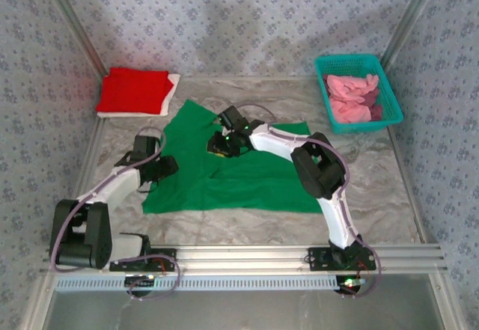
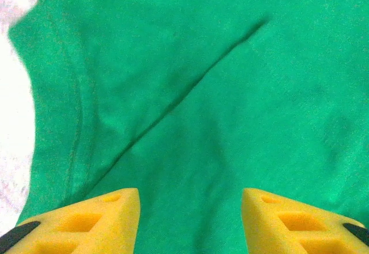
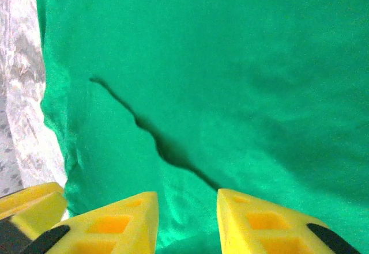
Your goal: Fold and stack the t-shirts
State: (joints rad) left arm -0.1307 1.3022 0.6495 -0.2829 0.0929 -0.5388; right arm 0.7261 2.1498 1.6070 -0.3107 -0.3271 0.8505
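Shirt (image 3: 242, 64) spread beneath right hand (image 3: 187, 211).

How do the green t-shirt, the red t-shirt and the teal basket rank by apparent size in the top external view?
1. green t-shirt, spread flat, clearly largest
2. teal basket
3. red t-shirt, folded, somewhat smaller than the basket
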